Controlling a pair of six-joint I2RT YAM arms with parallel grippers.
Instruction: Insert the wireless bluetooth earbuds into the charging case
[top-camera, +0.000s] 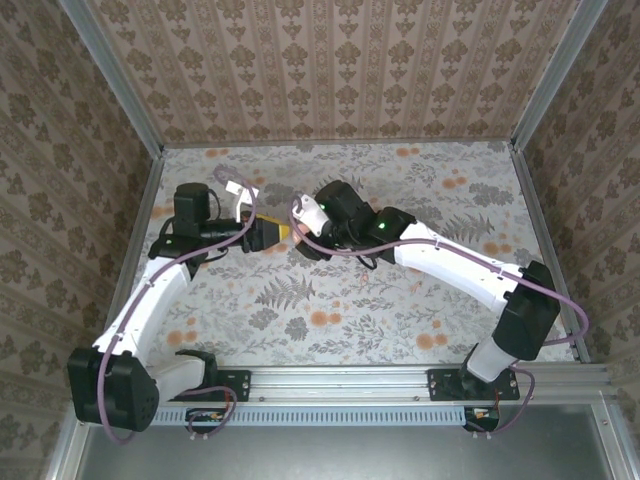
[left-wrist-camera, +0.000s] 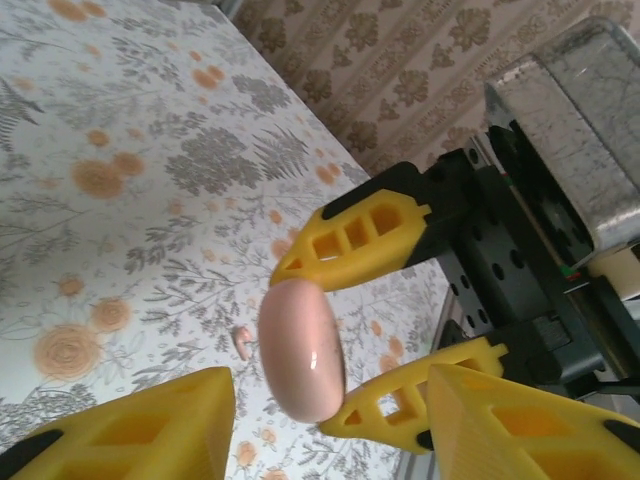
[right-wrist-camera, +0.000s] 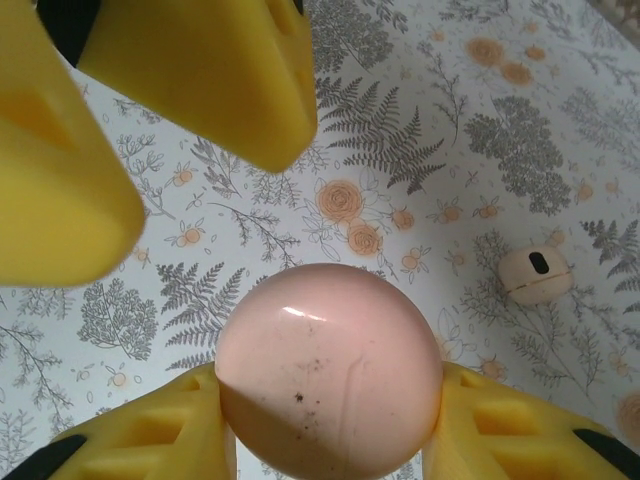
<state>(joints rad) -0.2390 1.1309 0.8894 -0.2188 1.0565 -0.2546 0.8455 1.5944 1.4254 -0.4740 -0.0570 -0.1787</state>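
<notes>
Case (right-wrist-camera: 330, 370): pink, round, glossy, dark-specked | earbud (right-wrist-camera: 535, 275): pale, dark slot

The left arm (top-camera: 150, 290) and the right arm (top-camera: 455, 258) share one build — white link shells joined by black joint housings, a mauve cable (top-camera: 575, 310) running alongside. The fingers (right-wrist-camera: 150, 440) are yellow plastic wedges with cut-out ribs and black patches; small green lights (top-camera: 383, 227) glow on the right arm's wrist.
</notes>
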